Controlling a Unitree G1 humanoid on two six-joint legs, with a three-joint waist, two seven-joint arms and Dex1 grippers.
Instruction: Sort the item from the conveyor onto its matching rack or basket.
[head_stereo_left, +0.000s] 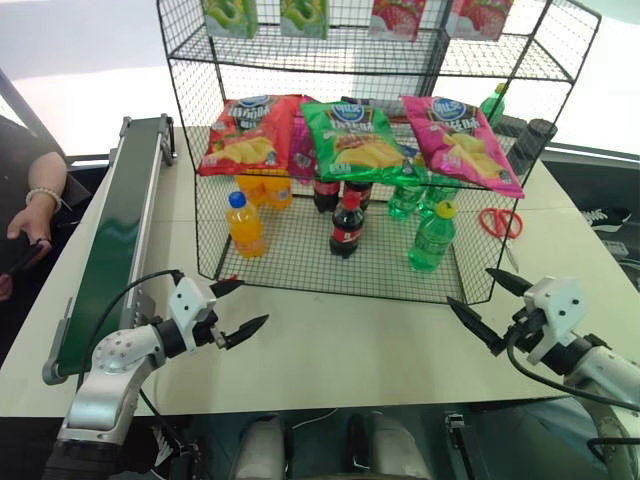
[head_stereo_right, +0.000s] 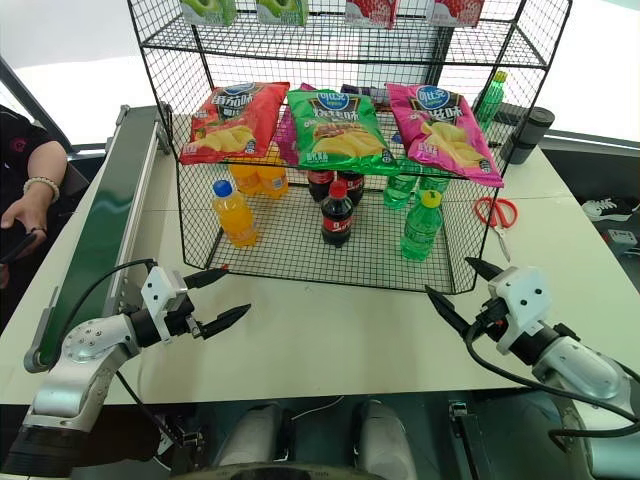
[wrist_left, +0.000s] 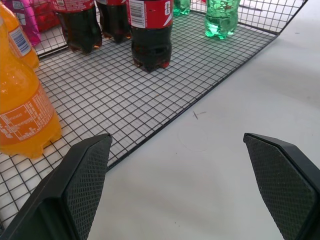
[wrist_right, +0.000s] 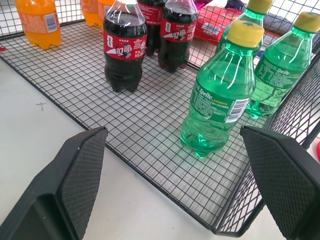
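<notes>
Bottle (wrist_right: 220, 95) upright on rack (head_stereo_left: 400, 270) bottom tier, cap up; both end effectors spread, empty.

My two black textured fingers (wrist_left: 80, 187) gape wide over the white tabletop (wrist_left: 235, 100) (nothing between them), facing the black wire-mesh shelf floor (wrist_left: 120, 95).

"Sprite" on green soda bottle (wrist_right: 218, 97) label

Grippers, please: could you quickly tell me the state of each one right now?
Left gripper: open, holding nothing.
Right gripper: open, holding nothing.
</notes>
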